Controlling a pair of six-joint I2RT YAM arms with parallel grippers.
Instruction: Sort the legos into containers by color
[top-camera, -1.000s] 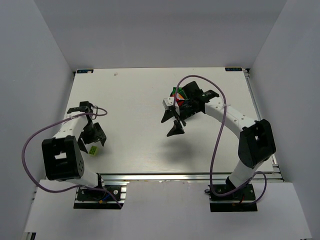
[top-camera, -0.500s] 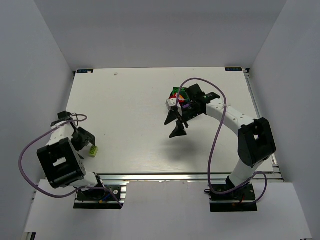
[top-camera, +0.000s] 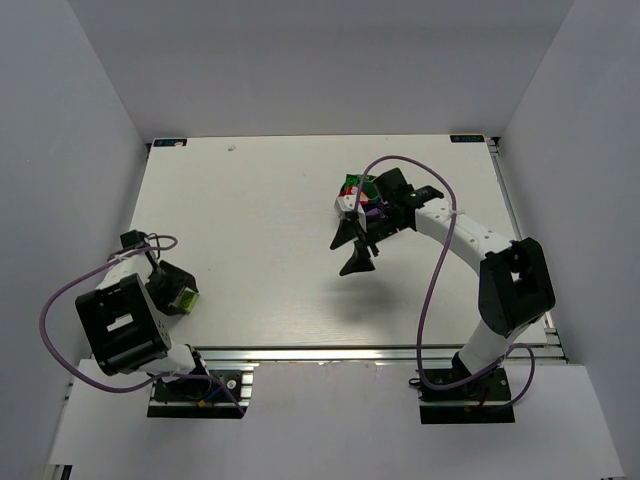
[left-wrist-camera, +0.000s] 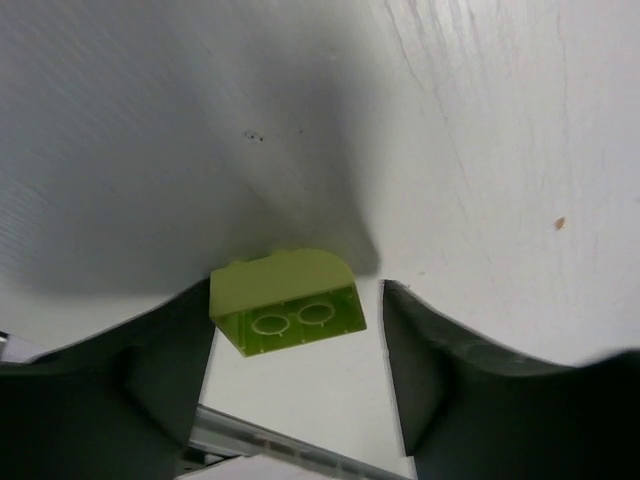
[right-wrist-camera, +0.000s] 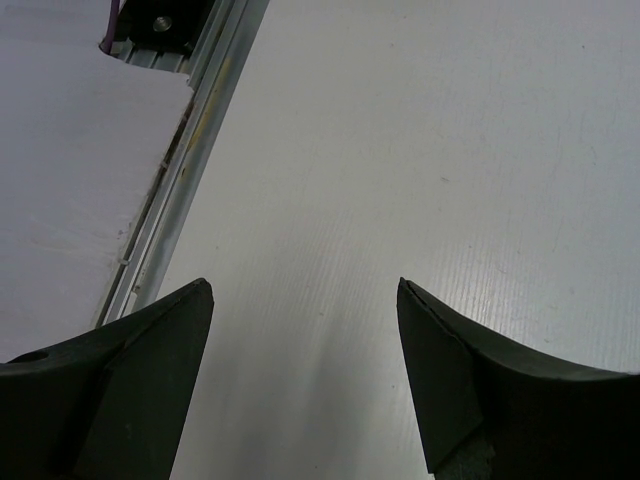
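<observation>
One lime lego between parted left fingers, right arm partly hiding coloured legos

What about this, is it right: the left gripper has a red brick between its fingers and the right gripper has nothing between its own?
Not quite. The brick inside the left gripper is lime green, not red; the left wrist view shows it. The right gripper does have nothing between its fingers.
</observation>
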